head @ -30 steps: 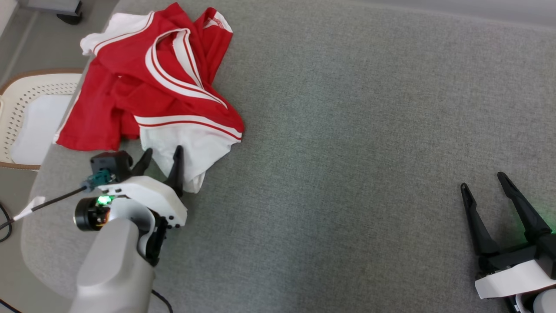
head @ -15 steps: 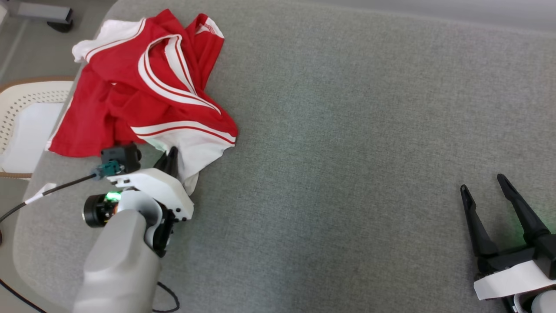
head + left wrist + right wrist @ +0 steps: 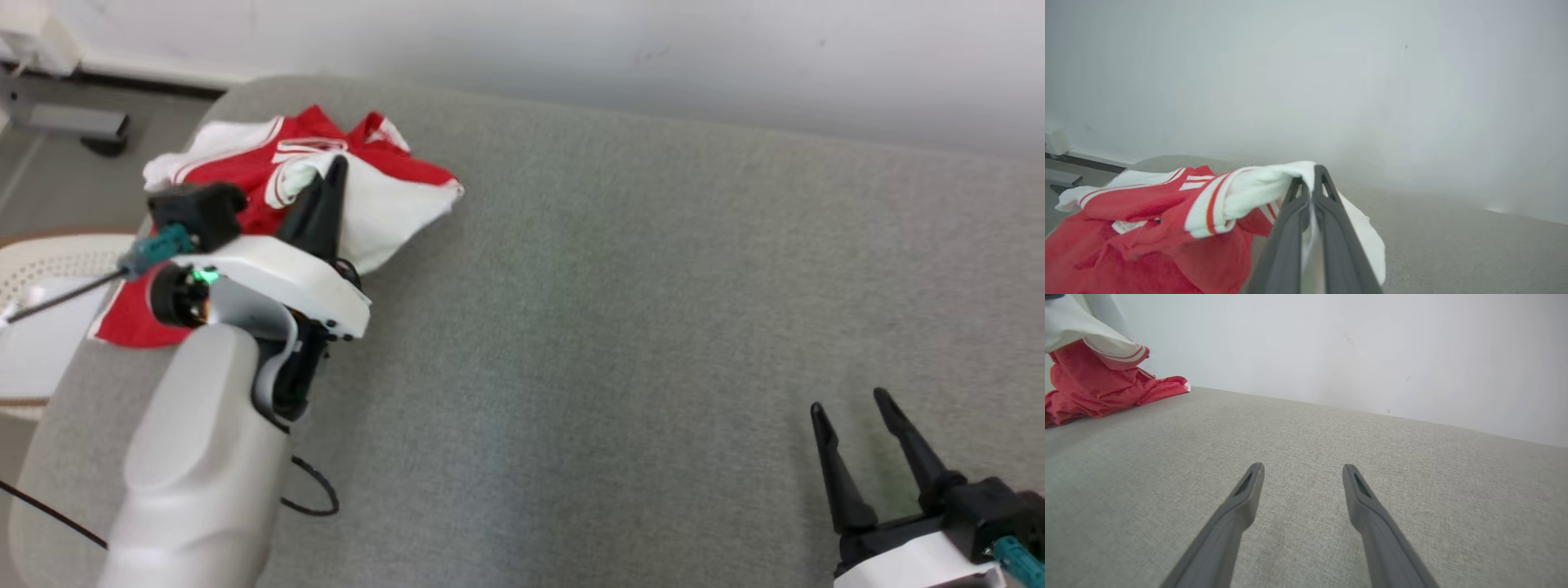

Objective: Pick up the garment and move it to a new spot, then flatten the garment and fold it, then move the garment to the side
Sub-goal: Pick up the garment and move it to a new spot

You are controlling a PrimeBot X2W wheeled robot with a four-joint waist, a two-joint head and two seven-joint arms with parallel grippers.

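**Left gripper [image 3: 333,173] clamped on a white edge of the red-and-white striped cloth garment [image 3: 220,175].**

Its 2 dark fingers [image 3: 1290,228] are pressed together on a fold of white cloth, holding that part raised while the red bulk trails on the far left corner of the grey fabric-covered surface [image 3: 653,327]. This edge grip should let the cloth drag open toward a new spot. The right gripper [image 3: 849,404] hovers near right, fingers spread and empty, well apart from the garment, likely kept free for flattening.
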